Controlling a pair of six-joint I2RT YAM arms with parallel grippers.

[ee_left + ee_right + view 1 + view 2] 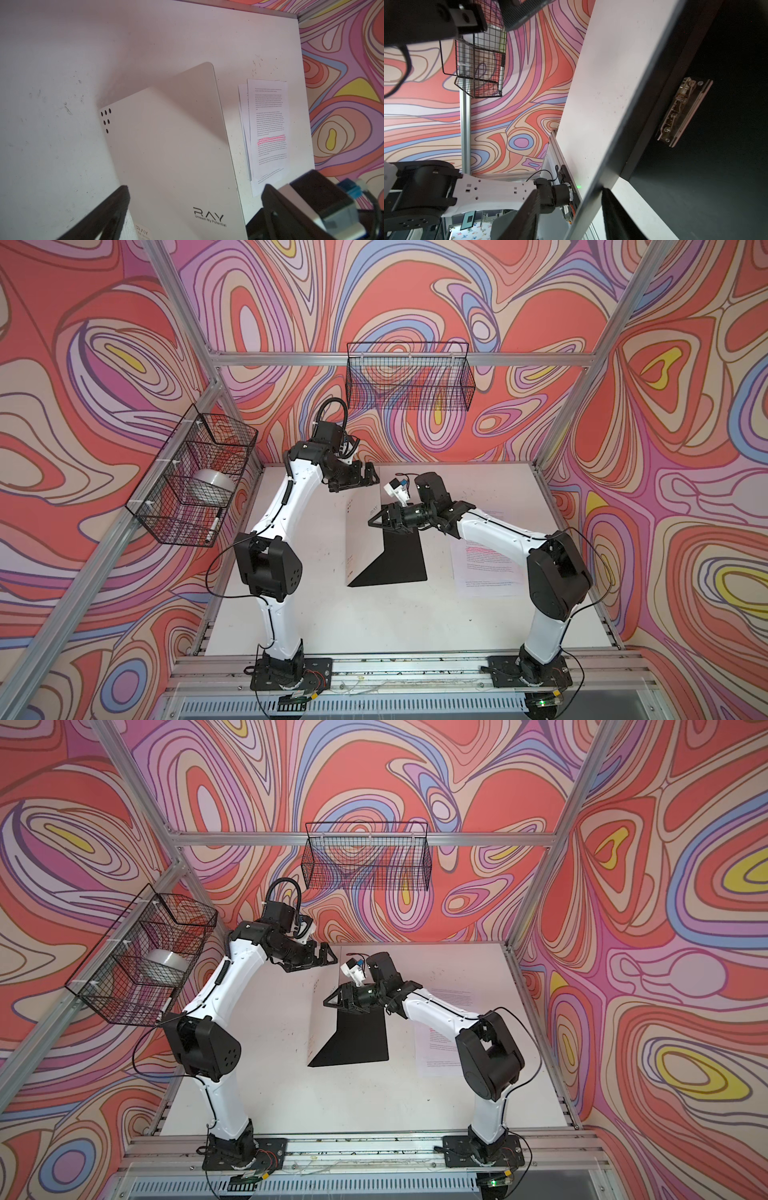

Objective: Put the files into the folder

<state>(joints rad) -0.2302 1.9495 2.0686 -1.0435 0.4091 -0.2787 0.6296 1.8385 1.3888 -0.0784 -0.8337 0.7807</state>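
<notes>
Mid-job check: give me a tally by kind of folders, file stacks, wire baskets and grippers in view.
Folder: 1
Files stack: 1
Wire baskets: 2
Grippers: 2, left gripper and right gripper
Total: 6

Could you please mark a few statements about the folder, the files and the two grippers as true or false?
1. The files lie on the table beside the folder, not in it. True.
2. The folder lies shut and flat. False: its white cover stands raised, with the black inside bared.
3. The left gripper holds a sheet. False: it is open and empty, above the folder's far end.
4. A metal clip shows on the folder's black inside. True.
5. The right gripper is down at the files. False: it is at the raised cover's edge.
</notes>
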